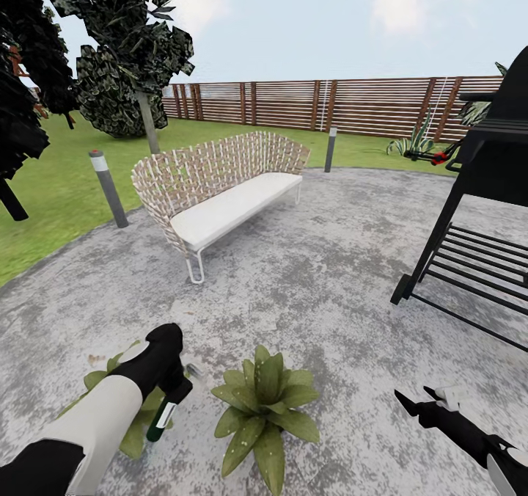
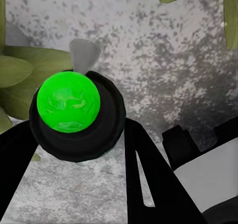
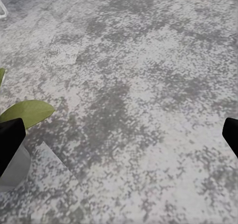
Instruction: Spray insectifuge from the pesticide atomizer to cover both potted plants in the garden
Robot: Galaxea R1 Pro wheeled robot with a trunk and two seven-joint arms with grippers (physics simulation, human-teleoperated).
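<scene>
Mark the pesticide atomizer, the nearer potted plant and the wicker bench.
pesticide atomizer (image 1: pixel 163 417), head view, white label on its body.
potted plant (image 1: pixel 265 400), head view, rosette centre.
wicker bench (image 1: pixel 236 206), head view, seat cushion.

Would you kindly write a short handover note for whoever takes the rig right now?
Left end effector: shut on the atomizer, held over the left plant.
Right end effector: open, empty, low over the paving.
Second plant stands just right of the first.
Done: atomizer picked up and brought to the plants.
Left: spray both plants fully; no spray coverage is visible on either.
</scene>
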